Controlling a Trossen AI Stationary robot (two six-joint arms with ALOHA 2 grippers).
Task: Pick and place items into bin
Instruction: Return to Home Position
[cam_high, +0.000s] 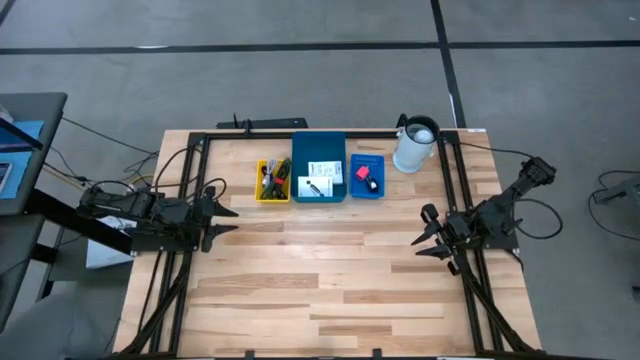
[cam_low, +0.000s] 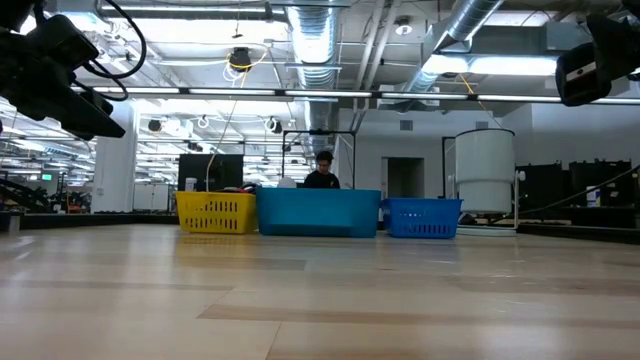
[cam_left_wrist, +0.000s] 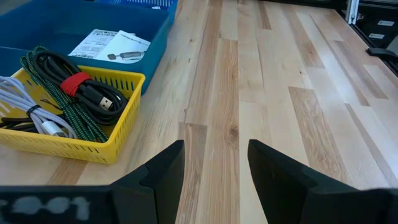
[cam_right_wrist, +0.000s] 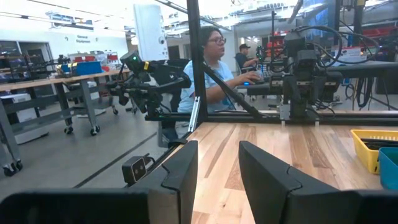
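Three bins stand in a row at the table's far side. The yellow bin (cam_high: 272, 181) holds coiled black, green and white cables (cam_left_wrist: 68, 93). In the teal bin (cam_high: 319, 150) lie two white cards with black print (cam_high: 318, 178). The small blue bin (cam_high: 367, 162) has a pink-red piece (cam_high: 361, 172) and a small black object (cam_high: 372, 184). My left gripper (cam_high: 232, 219) hovers open near the table's left edge, nothing between its fingers (cam_left_wrist: 165, 174). My right gripper (cam_high: 420, 240) hovers open near the right edge, also holding nothing.
A white cylindrical container (cam_high: 415, 145) stands at the far right, beside the small blue bin. A black frame (cam_high: 300, 134) runs along the table's far edge and both sides. Bare wood (cam_high: 320, 270) lies between the two grippers. A person (cam_right_wrist: 214, 62) sits beyond the table.
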